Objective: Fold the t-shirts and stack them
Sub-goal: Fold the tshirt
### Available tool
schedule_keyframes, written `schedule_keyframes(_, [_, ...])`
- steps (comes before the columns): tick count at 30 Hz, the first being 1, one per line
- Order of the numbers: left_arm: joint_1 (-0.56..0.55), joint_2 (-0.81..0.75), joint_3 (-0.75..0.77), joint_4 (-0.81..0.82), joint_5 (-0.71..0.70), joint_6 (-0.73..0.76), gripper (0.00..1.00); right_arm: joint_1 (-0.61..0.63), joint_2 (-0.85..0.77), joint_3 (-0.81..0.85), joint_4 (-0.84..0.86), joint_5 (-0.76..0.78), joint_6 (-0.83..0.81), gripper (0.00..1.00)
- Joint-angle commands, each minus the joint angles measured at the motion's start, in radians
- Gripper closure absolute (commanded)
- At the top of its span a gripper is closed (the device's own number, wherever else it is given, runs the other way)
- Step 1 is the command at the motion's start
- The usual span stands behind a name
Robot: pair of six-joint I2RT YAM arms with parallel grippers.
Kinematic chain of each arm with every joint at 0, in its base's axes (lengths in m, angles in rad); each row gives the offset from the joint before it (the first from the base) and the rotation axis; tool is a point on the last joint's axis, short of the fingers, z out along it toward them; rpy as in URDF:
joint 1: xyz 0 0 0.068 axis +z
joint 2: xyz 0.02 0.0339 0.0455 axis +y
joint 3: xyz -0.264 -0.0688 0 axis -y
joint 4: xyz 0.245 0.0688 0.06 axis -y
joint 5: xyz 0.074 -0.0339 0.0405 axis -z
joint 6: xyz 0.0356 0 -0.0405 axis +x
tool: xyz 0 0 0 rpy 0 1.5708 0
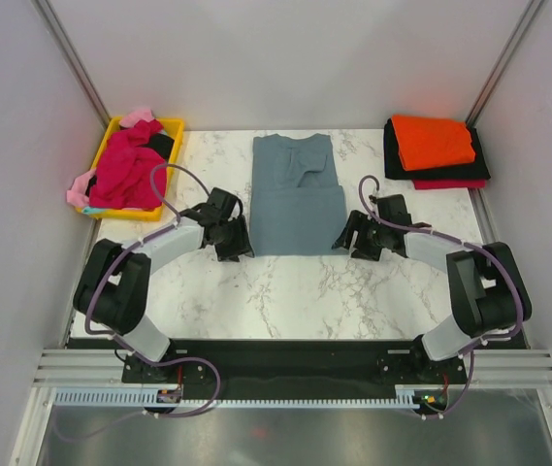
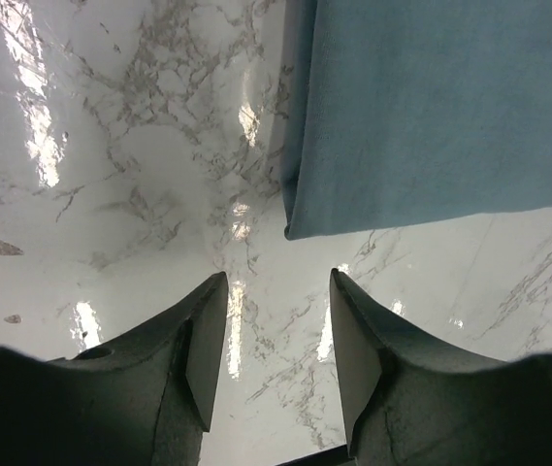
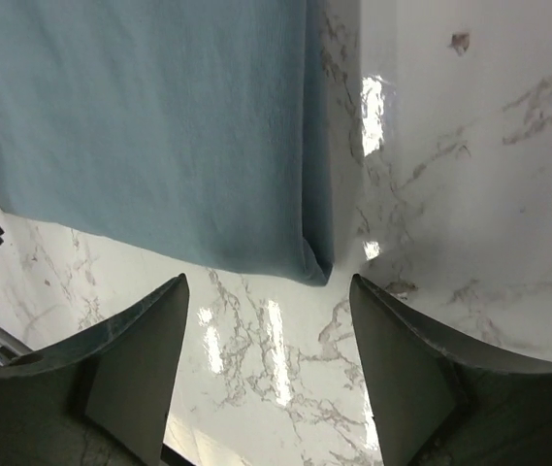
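1. The marble desk (image 1: 295,291) carries everything: a shirt in the middle, a tray at the far left corner and a stack at the far right corner.
2. The slate blue-grey t-shirt (image 1: 295,194) lies flat at the centre as a long narrow panel with its sides folded in. It looks partly folded, and the first crosswise fold is judged already done.
3. The yellow tray (image 1: 174,126) holds a crumpled magenta t-shirt (image 1: 125,170), and a pink t-shirt (image 1: 80,186) spills over its edge. These are unfolded and remain to be done.
4. The finished stack has the orange t-shirt (image 1: 434,142) on top of the black t-shirt (image 1: 397,155), with the red t-shirt (image 1: 450,183) at the bottom. So about half the task looks complete.
5. The left end effector (image 1: 235,243) sits low beside the panel's near left corner. Its jaws are spread and empty.
6. The right end effector (image 1: 350,240) mirrors it at the near right corner. It is also spread wide and grips nothing.
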Motion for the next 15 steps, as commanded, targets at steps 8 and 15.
schedule_keyframes(8, [0.0, 0.08, -0.046, 0.222, 0.02, -0.08, 0.44, 0.0, 0.084, -0.033, 0.14, -0.009, 0.024, 0.53])
schedule_keyframes(15, [-0.001, 0.144, -0.052, 0.276, 0.018, -0.117, 0.65, -0.001, 0.096, -0.022, 0.14, 0.001, 0.012, 0.73])
